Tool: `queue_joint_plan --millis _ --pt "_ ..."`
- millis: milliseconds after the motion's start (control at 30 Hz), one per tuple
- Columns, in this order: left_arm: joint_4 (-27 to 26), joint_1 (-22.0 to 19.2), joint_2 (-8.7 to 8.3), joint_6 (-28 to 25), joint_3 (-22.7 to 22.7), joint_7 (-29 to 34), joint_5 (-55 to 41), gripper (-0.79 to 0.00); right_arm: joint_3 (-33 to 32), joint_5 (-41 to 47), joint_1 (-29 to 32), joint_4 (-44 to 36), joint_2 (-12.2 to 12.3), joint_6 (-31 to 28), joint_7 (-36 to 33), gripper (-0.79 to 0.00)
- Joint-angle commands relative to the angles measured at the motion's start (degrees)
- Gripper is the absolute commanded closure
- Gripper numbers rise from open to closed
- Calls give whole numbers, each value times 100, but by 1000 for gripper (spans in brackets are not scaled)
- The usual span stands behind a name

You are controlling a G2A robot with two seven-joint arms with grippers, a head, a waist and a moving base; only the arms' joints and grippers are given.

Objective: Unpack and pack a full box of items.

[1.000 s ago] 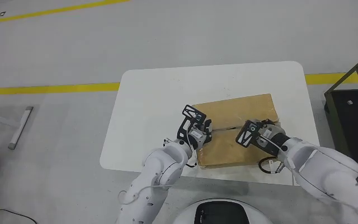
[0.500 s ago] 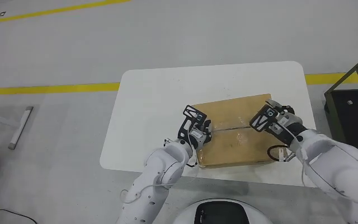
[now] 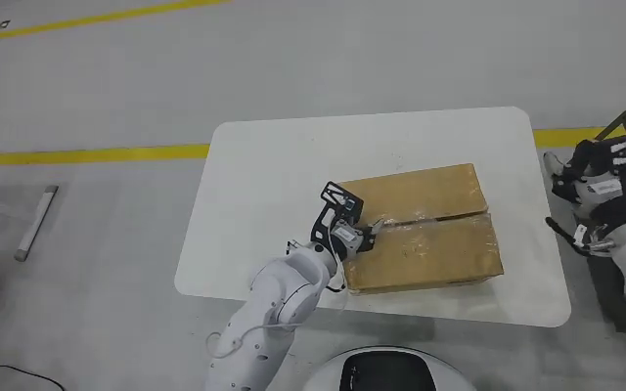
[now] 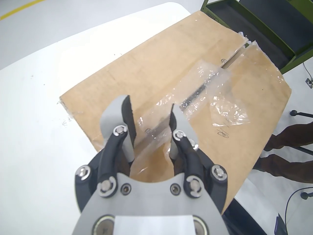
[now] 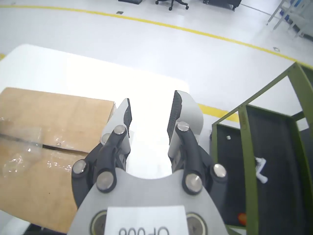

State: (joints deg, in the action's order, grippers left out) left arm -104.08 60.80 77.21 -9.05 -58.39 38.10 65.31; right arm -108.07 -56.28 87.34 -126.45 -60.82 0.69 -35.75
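A brown cardboard box [image 3: 425, 230] lies shut on the white table [image 3: 274, 195], its two top flaps meeting in a seam that runs along its length. Crumpled clear tape [image 4: 215, 94] lies loose over the seam. My left gripper [image 4: 150, 108] is open at the box's left end, and its fingers [image 4: 126, 113] straddle the taped seam just above the cardboard. In the top view the left gripper [image 3: 360, 235] sits at that same end. My right gripper [image 5: 151, 108] is open and holds nothing, off the table beyond the box's [image 5: 49, 123] right end. The right arm [image 3: 597, 186] hangs past the table's right edge.
A green metal cart [image 5: 247, 133] with dark shelves stands close to the table's right side, beside my right gripper. A yellow floor line [image 3: 98, 154] runs behind the table. Bare table surface lies left of and behind the box.
My right arm has lifted off the box's seam and swung right, past the table's edge. The left gripper has stayed at the box's left end.
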Motion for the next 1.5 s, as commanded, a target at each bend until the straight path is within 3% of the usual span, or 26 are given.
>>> queue_joint_plan --millis 0,33,100,267,400,500,600,633,667,700,1167,1400,1467 --pt "-47 5 -3 1 -32 13 -19 -785 -18 701 114 -28 -41 144 121 -628" --pt "-72 6 -5 11 -53 15 -22 -785 16 966 175 -51 -53 67 151 -736" --pt "-120 13 -10 25 -97 22 -29 -785 146 1433 320 -71 -64 -250 18 -785" --pt "-235 60 -27 56 -230 33 -51 -785 329 1652 534 -48 -11 -1390 -547 -785" --pt "-281 94 -38 112 -329 12 -57 -785 513 1698 498 48 27 -1835 -891 -662" --pt "-324 85 -36 114 -348 -9 -122 -782 735 1526 358 165 52 -1974 -1118 -640" --pt "-361 54 -28 78 -321 -40 -192 -520 1033 1110 151 248 72 -2029 -1253 -542" --pt "-359 41 -25 63 -307 -52 -213 -462 1128 991 80 282 74 -1995 -1272 -505" --pt "-354 30 -21 48 -286 -61 -239 -406 1233 822 1 304 80 -2006 -1323 -391" --pt "-347 14 -17 36 -263 -66 -253 -372 1335 639 -77 330 86 -2021 -1372 -376" --pt "-74 -166 37 -12 6 -163 -303 -292 2423 50 -898 737 52 -1697 -1489 -305" --pt "100 -186 67 -50 138 -189 -437 -111 2668 -534 -1077 713 50 -1596 -1419 -6" --pt "120 -180 72 -63 167 -194 -464 -46 2702 -714 -1081 646 54 -1595 -1399 0"
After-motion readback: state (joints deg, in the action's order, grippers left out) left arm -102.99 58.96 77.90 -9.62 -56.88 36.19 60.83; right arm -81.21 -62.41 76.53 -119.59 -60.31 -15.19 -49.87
